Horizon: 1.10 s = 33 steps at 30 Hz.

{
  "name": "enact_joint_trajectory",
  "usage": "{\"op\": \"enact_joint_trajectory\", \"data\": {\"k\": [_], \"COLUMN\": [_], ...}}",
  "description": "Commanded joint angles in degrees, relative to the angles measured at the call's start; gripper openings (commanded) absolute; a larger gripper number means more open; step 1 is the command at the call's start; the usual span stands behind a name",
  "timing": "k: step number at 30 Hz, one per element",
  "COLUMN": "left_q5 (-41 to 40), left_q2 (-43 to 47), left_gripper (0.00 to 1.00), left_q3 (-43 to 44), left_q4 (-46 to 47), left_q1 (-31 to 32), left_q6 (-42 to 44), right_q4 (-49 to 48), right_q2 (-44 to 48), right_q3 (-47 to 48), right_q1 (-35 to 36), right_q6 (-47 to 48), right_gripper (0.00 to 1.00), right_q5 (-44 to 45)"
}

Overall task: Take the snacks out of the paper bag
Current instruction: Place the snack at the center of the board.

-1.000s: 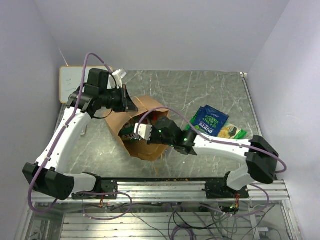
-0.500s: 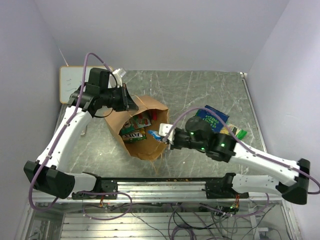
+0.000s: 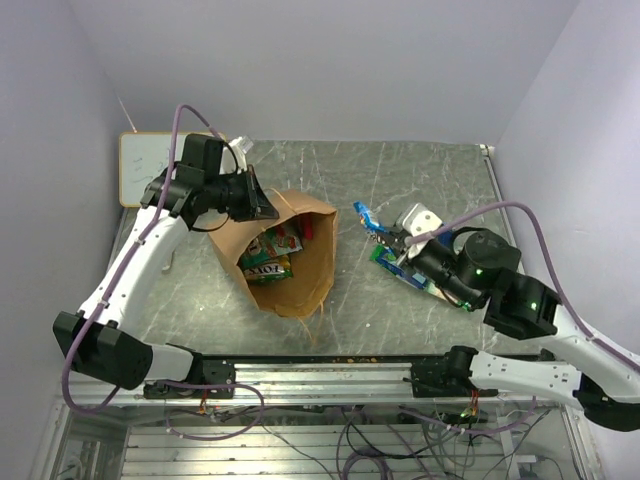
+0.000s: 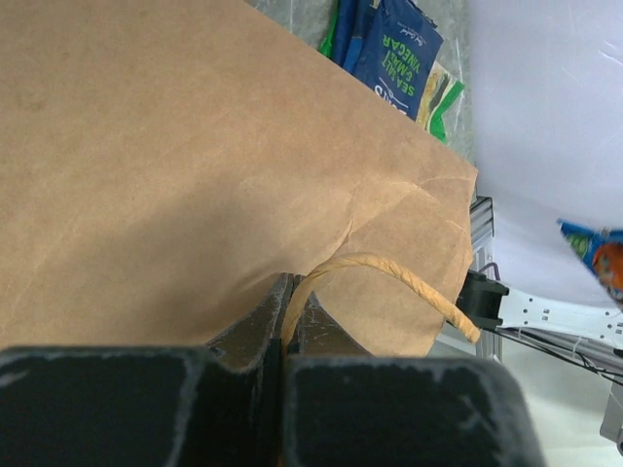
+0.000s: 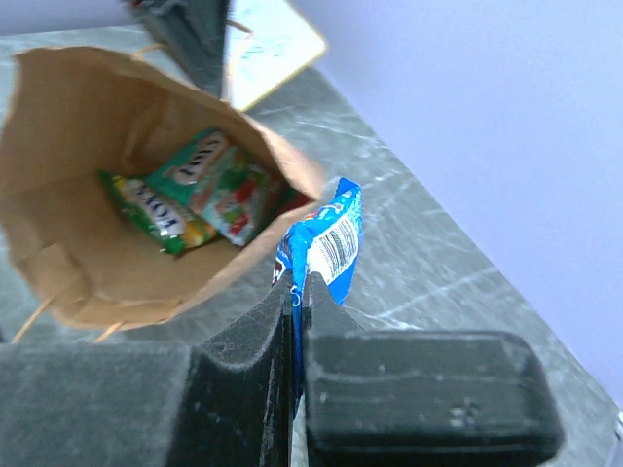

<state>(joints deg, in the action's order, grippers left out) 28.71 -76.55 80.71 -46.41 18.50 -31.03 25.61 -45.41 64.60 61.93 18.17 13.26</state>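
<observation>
The brown paper bag (image 3: 310,275) stands upright, mouth toward the camera. Green and red snack packets (image 3: 272,252) lie inside it, also in the right wrist view (image 5: 190,195). My left gripper (image 3: 262,205) is shut on the bag's twisted paper handle (image 4: 389,269) at the rim, jaws tight (image 4: 292,311). My right gripper (image 3: 388,234) is shut on a small blue packet (image 3: 364,215) and holds it in the air right of the bag (image 5: 88,136); the packet's barcode side shows (image 5: 334,238). More packets lie under my right arm (image 3: 386,262); a dark blue one shows in the left wrist view (image 4: 394,49).
A white whiteboard (image 3: 140,165) leans at the table's far left edge behind the left arm. Walls close in on the left, back and right. A metal rail (image 3: 330,375) runs along the near edge.
My right gripper has come out of the bag's mouth holding the blue packet and swung right and up, away from the bag. The left gripper stays shut on the handle.
</observation>
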Motion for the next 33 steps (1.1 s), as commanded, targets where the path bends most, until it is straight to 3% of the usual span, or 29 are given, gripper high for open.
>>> {"op": "enact_joint_trajectory", "data": {"k": [1,6,11,15,25,33], "left_q5": [-0.2,-0.7,0.7,3.6,3.5,4.1], "left_q2": [-1.2,-1.6,-0.6,-0.4,-0.5,-0.1], "left_gripper": [0.07,0.07,0.07,0.07,0.07,0.07], "left_q3": [3.1,4.7,1.9,1.5,2.1,0.5], "left_q4": [1.3,0.3,2.3,1.7,0.1,1.4], "left_q1": [0.3,0.3,0.3,0.3,0.4,1.2], "left_q6": [0.5,2.3,2.8,2.6,5.7,5.4], "right_q4": [-7.6,-22.0,-22.1,-23.1,-27.7,-30.7], "right_q2": [-2.0,-8.4,-13.3,-11.5,1.3,4.9], "right_q3": [-2.4,-9.2,-13.7,-19.4,-37.5,-44.5], "right_q1": [-0.1,-2.2,-19.6,-29.1,-39.8,-45.7], "right_q6": [-0.8,-0.4,-16.7,-28.1,-44.7,-48.7], "right_gripper": [0.00,0.00,0.00,0.00,0.00,0.00], "right_q5": [16.3,35.5,26.7,24.5,33.0,28.1]}}
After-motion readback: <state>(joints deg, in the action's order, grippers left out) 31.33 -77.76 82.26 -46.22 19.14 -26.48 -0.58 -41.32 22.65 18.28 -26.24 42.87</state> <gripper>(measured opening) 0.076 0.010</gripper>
